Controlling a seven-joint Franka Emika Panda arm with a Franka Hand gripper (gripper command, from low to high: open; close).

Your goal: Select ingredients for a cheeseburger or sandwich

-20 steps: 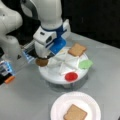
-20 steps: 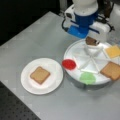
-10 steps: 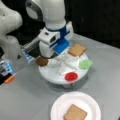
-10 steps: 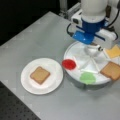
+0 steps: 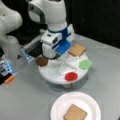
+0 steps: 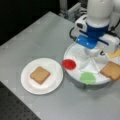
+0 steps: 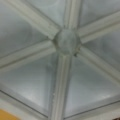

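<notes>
White divided tray (image 5: pixel 56 75) carries one bread square (image 5: pixel 77 50), one green leaf (image 5: pixel 85 64), one red disc (image 5: pixel 71 76) and one dark brown patty (image 5: pixel 41 61), each on its outer rim; in a front view one cheese square (image 6: pixel 114 53) lies at the tray's right edge. White plate (image 6: pixel 53 71) holds the second bread square (image 6: pixel 39 74), alone. Gripper (image 5: pixel 53 56) hangs over the tray's hub (image 7: pixel 66 41); finger state cannot be told.

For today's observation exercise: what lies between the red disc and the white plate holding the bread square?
In a front view, only bare grey table separates the red disc from the white plate.
</notes>
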